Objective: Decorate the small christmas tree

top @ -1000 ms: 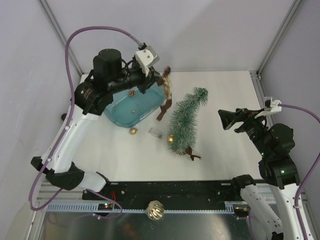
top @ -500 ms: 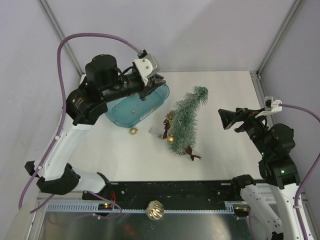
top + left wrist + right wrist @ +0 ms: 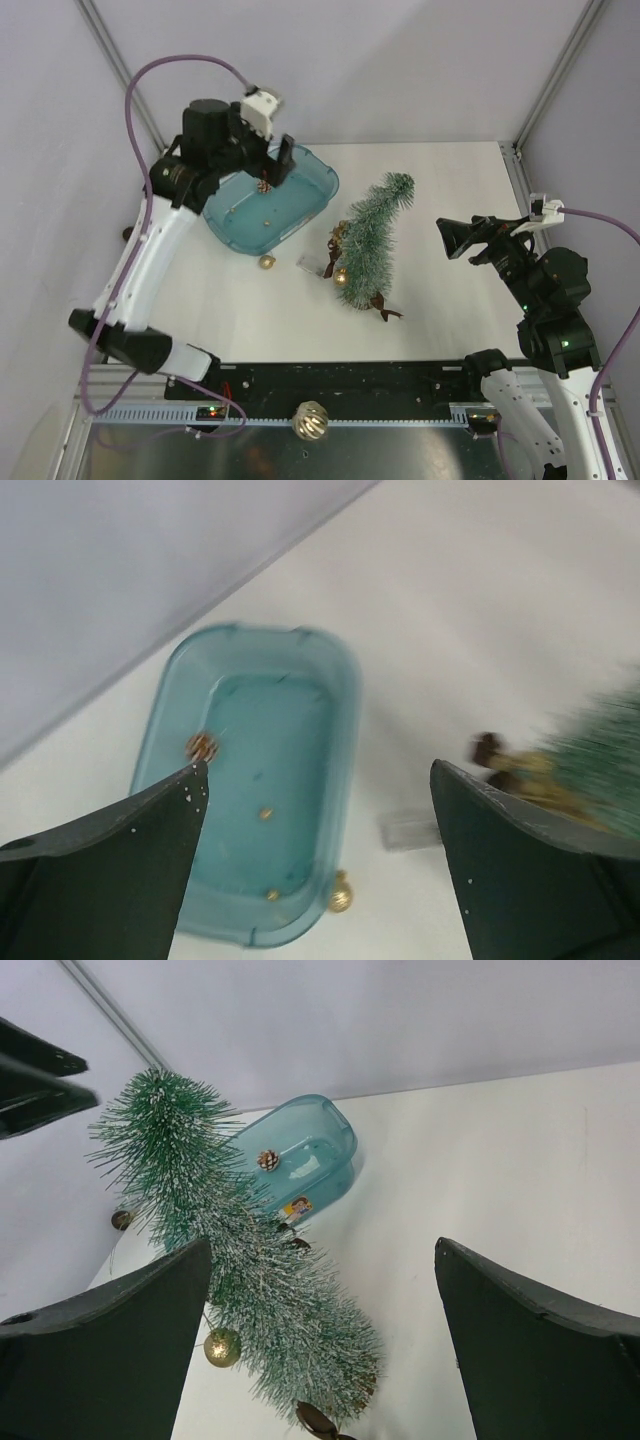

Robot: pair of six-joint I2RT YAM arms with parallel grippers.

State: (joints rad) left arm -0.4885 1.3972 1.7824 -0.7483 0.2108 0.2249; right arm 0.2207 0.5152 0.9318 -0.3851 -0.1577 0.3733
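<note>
The tree [image 3: 250,1260] slants across the white table [image 3: 520,1160], with the teal tub [image 3: 335,1145] just behind it holding a pinecone [image 3: 267,1160]. A gold bauble [image 3: 222,1346] sits against its lower needles. The right gripper [image 3: 322,1250] frames the view, fingers wide apart and empty.

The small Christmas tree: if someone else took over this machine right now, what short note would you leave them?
Left gripper: open, empty, above the teal tub.
Right gripper: open, empty, right of the tree.
Small christmas tree: mid-table, standing upright.
Done: a gold bauble and a brown-gold ornament rest against it.
To do: pine cone in the tub, a second gold bauble beside the tub.
</note>
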